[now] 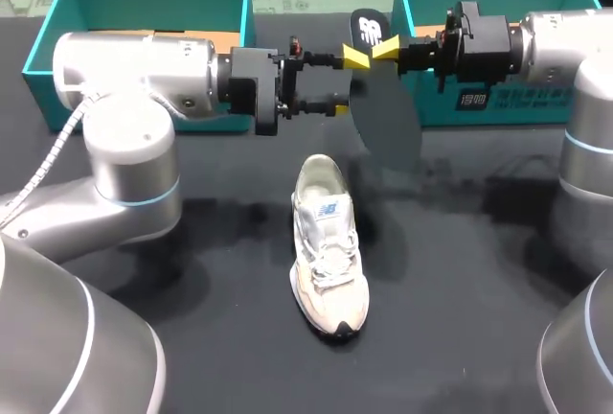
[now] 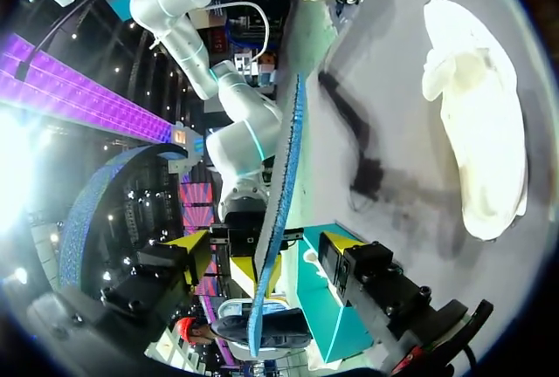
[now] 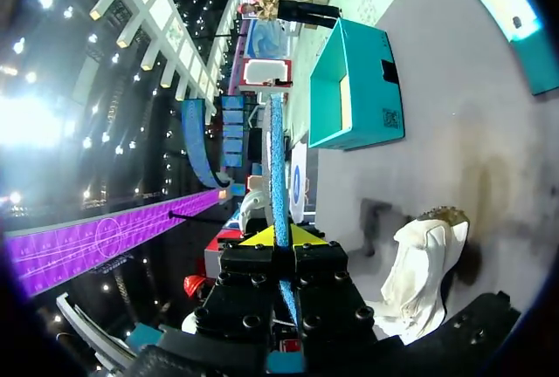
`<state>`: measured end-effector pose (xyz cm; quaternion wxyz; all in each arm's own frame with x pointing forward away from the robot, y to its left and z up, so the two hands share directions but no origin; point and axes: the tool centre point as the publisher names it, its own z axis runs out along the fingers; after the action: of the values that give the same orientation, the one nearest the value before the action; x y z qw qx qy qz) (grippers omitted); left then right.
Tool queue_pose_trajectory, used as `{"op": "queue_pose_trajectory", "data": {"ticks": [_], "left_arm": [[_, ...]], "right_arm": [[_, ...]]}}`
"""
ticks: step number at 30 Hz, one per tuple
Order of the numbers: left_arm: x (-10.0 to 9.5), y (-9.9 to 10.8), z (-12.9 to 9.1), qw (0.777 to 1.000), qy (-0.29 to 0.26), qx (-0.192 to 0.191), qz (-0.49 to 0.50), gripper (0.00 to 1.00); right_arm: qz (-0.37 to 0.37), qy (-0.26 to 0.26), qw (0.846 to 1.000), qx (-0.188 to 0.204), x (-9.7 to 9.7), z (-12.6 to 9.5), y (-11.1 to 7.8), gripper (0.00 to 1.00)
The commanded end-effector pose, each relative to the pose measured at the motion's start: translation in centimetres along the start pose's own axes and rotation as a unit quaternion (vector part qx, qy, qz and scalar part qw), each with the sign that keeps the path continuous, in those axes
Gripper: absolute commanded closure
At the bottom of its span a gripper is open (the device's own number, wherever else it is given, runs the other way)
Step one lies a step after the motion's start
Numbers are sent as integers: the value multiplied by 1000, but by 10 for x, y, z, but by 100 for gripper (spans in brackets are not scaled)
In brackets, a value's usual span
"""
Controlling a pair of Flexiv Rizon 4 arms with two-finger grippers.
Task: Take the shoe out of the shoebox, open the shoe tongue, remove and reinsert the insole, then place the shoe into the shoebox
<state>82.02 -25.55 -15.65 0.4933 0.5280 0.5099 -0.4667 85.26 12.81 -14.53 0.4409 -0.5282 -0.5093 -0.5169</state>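
Observation:
The dark grey insole [image 1: 385, 117] hangs on edge above the table, its heel end uppermost. My right gripper [image 1: 388, 47] is shut on that upper end; in the right wrist view the insole's blue edge [image 3: 276, 167] runs straight out from between the tips of the right gripper [image 3: 274, 236]. My left gripper [image 1: 348, 82] comes in from the other side, open, one finger on each face of the insole [image 2: 278, 220] with gaps showing in the left wrist view. The white shoe [image 1: 326, 241] lies below on the black table, toe towards the front edge, also seen as the shoe [image 2: 476, 133] and the shoe [image 3: 419, 272].
Two open teal shoeboxes stand at the back: the left box [image 1: 43, 40] behind my left arm and the right box [image 1: 479, 112] under my right arm. The left box [image 3: 358, 89] shows ahead of the right gripper.

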Motion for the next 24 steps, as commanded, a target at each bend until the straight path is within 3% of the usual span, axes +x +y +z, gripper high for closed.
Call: {"op": "queue_pose_trajectory", "data": {"ticks": [1,6,15,24], "left_arm": [[3,5,9,1000,1,0,0,23],[5,9,12,1000,4,-5,0,27],[8,13,14,1000,5,-7,-6,50],[10,17,11,1000,7,-12,-8,58]], "right_arm": [[17,-1,1000,-6,-3,8,2,100],[46,-8,999,-3,-7,17,5,100],[57,-14,998,-31,-11,18,10,100],[59,-16,997,-40,-12,17,12,100]]}}
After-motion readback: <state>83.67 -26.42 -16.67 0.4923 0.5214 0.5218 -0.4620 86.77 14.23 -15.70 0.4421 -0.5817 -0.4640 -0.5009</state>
